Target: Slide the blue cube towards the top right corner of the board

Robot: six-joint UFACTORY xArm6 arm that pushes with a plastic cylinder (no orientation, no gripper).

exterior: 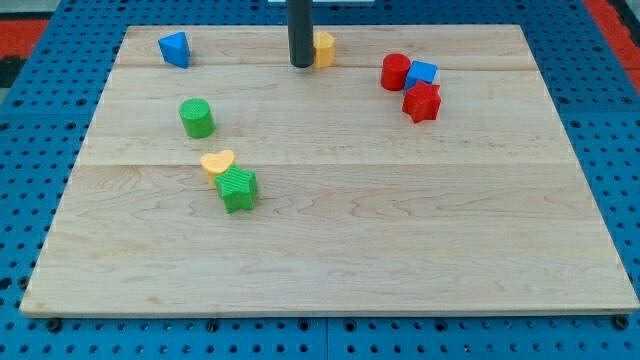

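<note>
The blue cube [422, 72] lies at the view's upper right, wedged between a red cylinder [395, 72] on its left and a red star-shaped block [422, 102] below it. My tip [301, 64] is the lower end of a dark rod near the top middle of the wooden board [400, 230]. It stands well to the left of the blue cube and touches, or nearly touches, the left side of a yellow block [324, 48].
A blue triangular block [175, 49] lies at the top left. A green cylinder [197, 118] stands left of centre. A yellow heart [217, 162] touches a green star-shaped block [238, 188] below it. Blue pegboard surrounds the board.
</note>
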